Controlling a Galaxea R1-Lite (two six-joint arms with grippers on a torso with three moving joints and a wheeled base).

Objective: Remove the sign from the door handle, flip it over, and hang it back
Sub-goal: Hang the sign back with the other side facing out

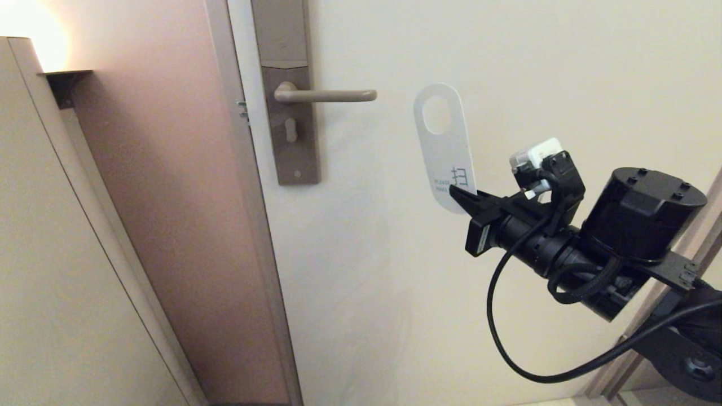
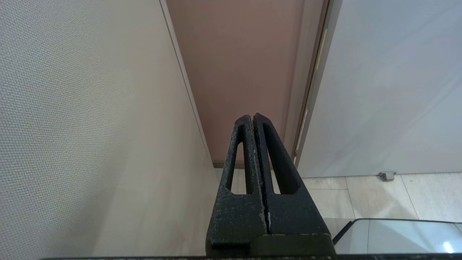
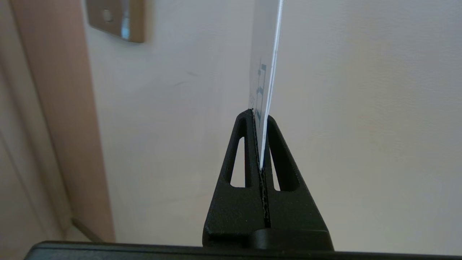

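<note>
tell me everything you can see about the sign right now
The sign is a thin, flat white card with rounded ends and an oval hole near its top. Teal print shows on the face toward the head camera, low down, partly hidden. It is off the door handle, held in the air to the handle's right, in front of the door, leaning slightly. The right tool is shut on its lower end; in the right wrist view it stands edge-on between the fingers. Nothing else touches it.

A pale cream door (image 1: pixel 507 56) meets a brownish wall (image 1: pixel 169 197), lit by a warm lamp glow (image 1: pixel 34 34), above a tiled floor (image 2: pixel 397 195).
</note>
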